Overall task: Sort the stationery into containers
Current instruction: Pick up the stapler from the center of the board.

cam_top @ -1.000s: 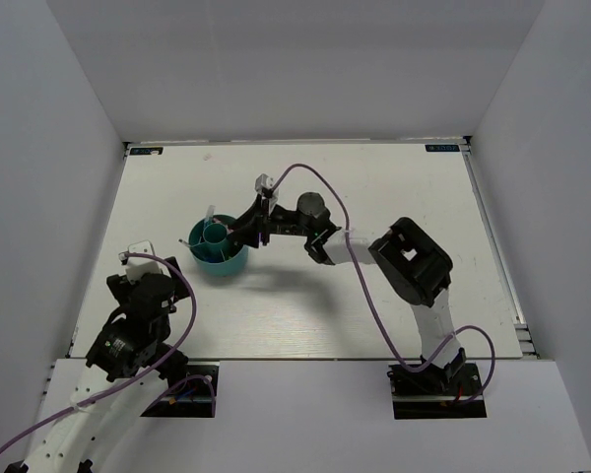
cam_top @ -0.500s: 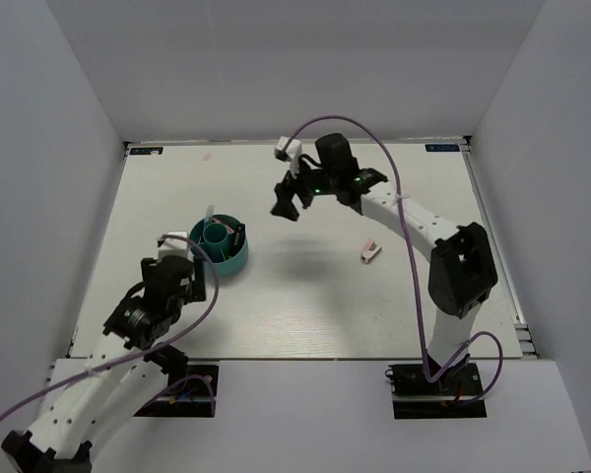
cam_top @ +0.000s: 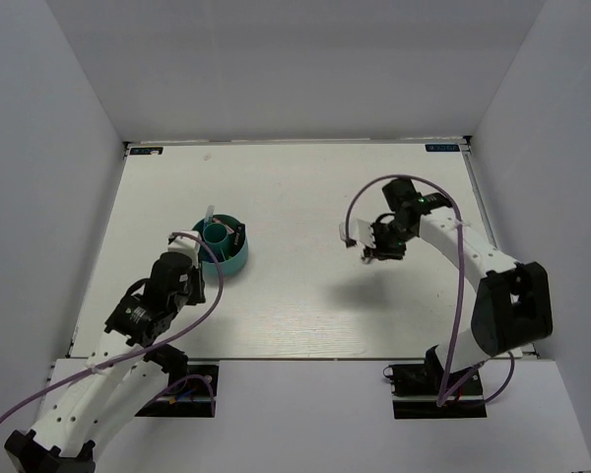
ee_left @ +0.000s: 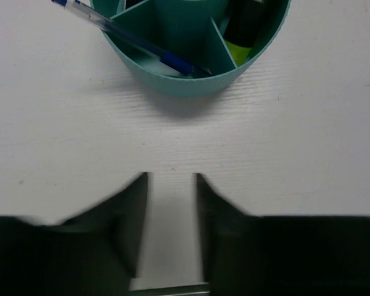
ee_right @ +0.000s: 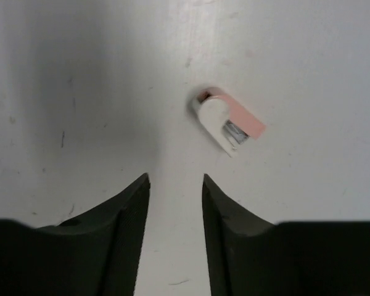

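The left fingers point(ee_left: 126, 216), narrowly parted and empty, hover just short of the teal organiser point(ee_left: 191, 86), which holds a blue pen point(ee_left: 142, 48). Well to the organiser's right, the right fingers point(ee_right: 126, 216), also narrowly parted and empty, hang beside the white-pink piece point(ee_right: 228, 120) on the surface point(ee_right: 80, 92).

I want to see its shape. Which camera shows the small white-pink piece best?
The right wrist view: the white-pink piece lies in plain sight on the table, just ahead of the right gripper. In the top external view that gripper mostly hides it; the left wrist view misses it.
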You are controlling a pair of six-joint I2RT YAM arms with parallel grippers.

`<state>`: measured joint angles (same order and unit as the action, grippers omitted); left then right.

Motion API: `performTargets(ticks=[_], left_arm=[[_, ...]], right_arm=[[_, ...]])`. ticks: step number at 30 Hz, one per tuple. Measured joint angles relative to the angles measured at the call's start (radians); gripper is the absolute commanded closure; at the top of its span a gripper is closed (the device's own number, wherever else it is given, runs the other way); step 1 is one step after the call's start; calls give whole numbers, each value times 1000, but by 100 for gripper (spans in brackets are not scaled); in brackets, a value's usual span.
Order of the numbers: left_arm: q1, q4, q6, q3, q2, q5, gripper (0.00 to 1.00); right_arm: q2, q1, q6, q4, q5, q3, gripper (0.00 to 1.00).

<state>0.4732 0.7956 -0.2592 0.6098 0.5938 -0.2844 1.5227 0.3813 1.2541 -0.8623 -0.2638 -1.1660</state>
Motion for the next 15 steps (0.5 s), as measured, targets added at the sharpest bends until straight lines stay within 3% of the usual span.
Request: performTargets(ticks=[1, 2, 3, 8, 9, 15], left_arm=[[0, -3, 2, 0, -6, 6, 32], [0, -5, 0, 0, -9, 9, 16], [0, -7, -16, 0, -9, 9, 11], [0, 2, -16, 0, 8, 11, 9], [0, 5, -16, 0, 13, 11, 9], [-5, 8, -16, 0, 12, 12, 9]], right_arm=[[-32, -23, 106, -6, -14, 49, 52], [-47, -43, 200, -27, -24, 81, 43], [-42, -60, 280, -63, -29, 87, 36], [63, -104, 562, -97, -66, 27, 35], [75, -108, 593, -91, -76, 21, 29], [142, -112, 691, -74, -135, -40, 28]])
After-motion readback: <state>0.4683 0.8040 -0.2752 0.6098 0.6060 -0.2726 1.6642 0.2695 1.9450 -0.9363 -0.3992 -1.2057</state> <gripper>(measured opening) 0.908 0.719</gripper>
